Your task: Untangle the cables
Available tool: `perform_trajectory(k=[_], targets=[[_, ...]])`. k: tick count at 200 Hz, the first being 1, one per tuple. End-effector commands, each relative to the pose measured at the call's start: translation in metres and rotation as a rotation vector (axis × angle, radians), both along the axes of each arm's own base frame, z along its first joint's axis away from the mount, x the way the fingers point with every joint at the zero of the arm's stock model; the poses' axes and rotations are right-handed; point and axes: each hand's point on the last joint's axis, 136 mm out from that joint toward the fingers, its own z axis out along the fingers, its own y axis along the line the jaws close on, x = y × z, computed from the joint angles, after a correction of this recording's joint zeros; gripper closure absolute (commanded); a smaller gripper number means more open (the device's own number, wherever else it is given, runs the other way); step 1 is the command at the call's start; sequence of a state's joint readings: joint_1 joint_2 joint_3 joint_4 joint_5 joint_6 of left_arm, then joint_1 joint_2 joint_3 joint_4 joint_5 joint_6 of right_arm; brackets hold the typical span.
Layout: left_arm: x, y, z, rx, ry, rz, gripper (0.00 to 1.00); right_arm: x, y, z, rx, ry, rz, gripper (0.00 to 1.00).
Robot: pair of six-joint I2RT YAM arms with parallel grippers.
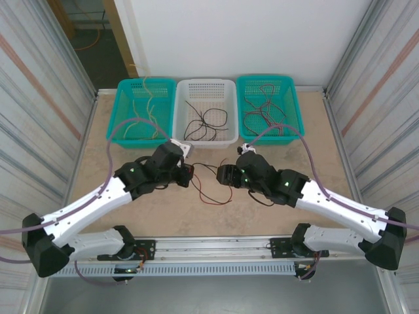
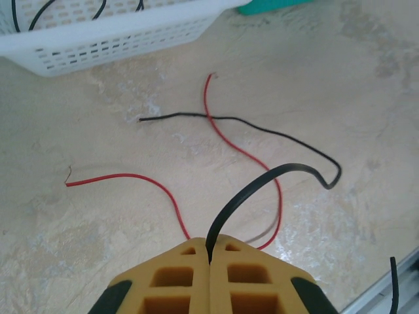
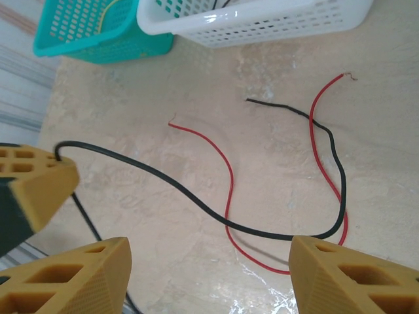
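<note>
Your left claw (image 2: 209,247) is clamped shut partway along the black cable (image 2: 288,166), which rises from between the pads and curls down onto the table (image 2: 366,78). Your right claw (image 3: 209,261) hangs wide apart with nothing in it, well above the same patch of table, and both loose cables lie ahead of its fingers.

From above, most of the sorting looks done. Yellow cables (image 1: 147,108) lie in the left basket (image 1: 147,80). Black cables (image 1: 206,121) lie in the white basket (image 1: 207,81). Reddish cables (image 1: 262,111) lie in the right basket (image 1: 265,76). Those heaps are too small for you to tell whether they are free of knots.

What is left, as I judge it, is the pair on the table between the claws, just in front of the white basket. The black cable crosses the red cable (image 2: 124,174) in two places: once near their far ends, and again at the bend close to your claws. They look laid over one another rather than knotted, though I cannot tell which lies on top at the far crossing.

So you are late in the task but not finished. This last pair is not yet drawn apart, and neither cable has reached a basket. By colour, the black one likely belongs in the white basket and the red one in the right basket.
</note>
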State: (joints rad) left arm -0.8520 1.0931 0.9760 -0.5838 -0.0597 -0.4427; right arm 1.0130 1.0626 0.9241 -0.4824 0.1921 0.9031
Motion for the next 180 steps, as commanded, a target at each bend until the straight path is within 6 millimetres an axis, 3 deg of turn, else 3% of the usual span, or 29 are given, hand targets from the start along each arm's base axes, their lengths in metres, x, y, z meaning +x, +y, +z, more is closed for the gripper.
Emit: perform_trajectory(k=[1,44,51,76,134,169,180], targets=[[-0.005,-0.008,0.03,-0.079,-0.051,-0.057,1.0,0.003,0.006,0.024,-0.002,-0.094,0.02,0.36],[-0.005,-0.003,0.062,-0.195,-0.153,-0.013,1.0,0.001,-0.004,0.032,-0.004,-0.17,0.04,0.33],[-0.004,-0.003,0.067,-0.21,-0.164,-0.005,1.0,-0.001,-0.007,0.041,0.028,-0.197,0.043,0.32],[-0.006,-0.012,0.084,-0.277,-0.171,-0.033,1.0,-0.002,-0.007,0.05,0.071,-0.239,0.067,0.29],[-0.017,-0.018,0.102,-0.313,-0.166,-0.157,1.0,-0.001,-0.014,0.067,0.006,-0.316,0.122,0.23],[-0.015,-0.016,0.113,-0.352,-0.172,-0.196,1.0,-0.017,0.022,0.087,0.025,-0.344,0.351,0.13],[-0.017,-0.016,0.116,-0.352,-0.182,-0.216,1.0,-0.013,0.034,0.079,-0.031,-0.325,0.391,0.13]])
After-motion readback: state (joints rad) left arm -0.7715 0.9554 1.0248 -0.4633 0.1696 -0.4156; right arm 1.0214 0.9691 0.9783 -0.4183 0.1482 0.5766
